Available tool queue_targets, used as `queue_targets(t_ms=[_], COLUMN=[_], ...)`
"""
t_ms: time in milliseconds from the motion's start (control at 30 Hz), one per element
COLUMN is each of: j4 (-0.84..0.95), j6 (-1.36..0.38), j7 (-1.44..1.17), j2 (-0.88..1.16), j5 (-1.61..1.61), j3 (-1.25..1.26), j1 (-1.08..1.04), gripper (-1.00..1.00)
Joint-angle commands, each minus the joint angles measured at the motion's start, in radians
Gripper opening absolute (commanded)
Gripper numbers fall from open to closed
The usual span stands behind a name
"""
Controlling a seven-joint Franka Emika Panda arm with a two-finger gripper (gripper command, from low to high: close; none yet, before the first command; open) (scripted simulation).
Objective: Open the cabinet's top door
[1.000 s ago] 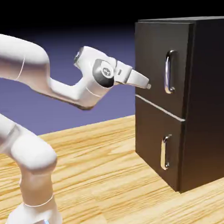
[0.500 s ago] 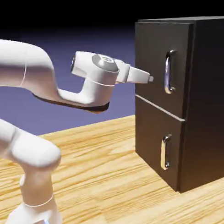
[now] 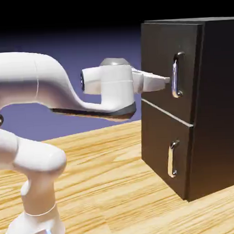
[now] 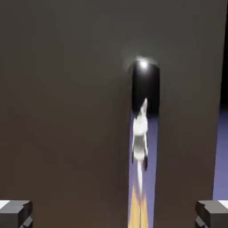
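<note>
The dark cabinet (image 3: 219,109) stands on the exterior view's right. Its top door (image 3: 156,45) is shut flat and carries a long vertical silver handle (image 3: 176,75). My gripper (image 3: 166,80) points level at the door, its tips just left of the handle's middle, very near it; I cannot tell if they touch. In the hand view the dark top door (image 4: 67,111) fills the picture. The shiny handle (image 4: 141,133) runs vertically a little right of centre, between the two grey fingertips (image 4: 15,213) at the bottom corners. The gripper (image 4: 114,216) is open and holds nothing.
Below the top door is a shorter lower door (image 3: 158,146) with a small silver handle (image 3: 172,159). The cabinet rests on a wooden table (image 3: 103,186). My white arm (image 3: 36,89) reaches across from the lower left.
The hand has moved right toward the top door and levelled out, bringing its tips close to the long handle. The jaws stayed open.
</note>
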Motion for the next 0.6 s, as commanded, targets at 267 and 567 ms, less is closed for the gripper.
queue_targets(t_ms=[267, 567], j4=[0.127, 0.018], j6=[-0.037, -0.129], j7=[0.153, 0.156], j2=[0.062, 0.085], j5=[-0.192, -0.066], j3=[-0.147, 0.033], j1=[0.190, 0.001], gripper=[0.00, -1.00])
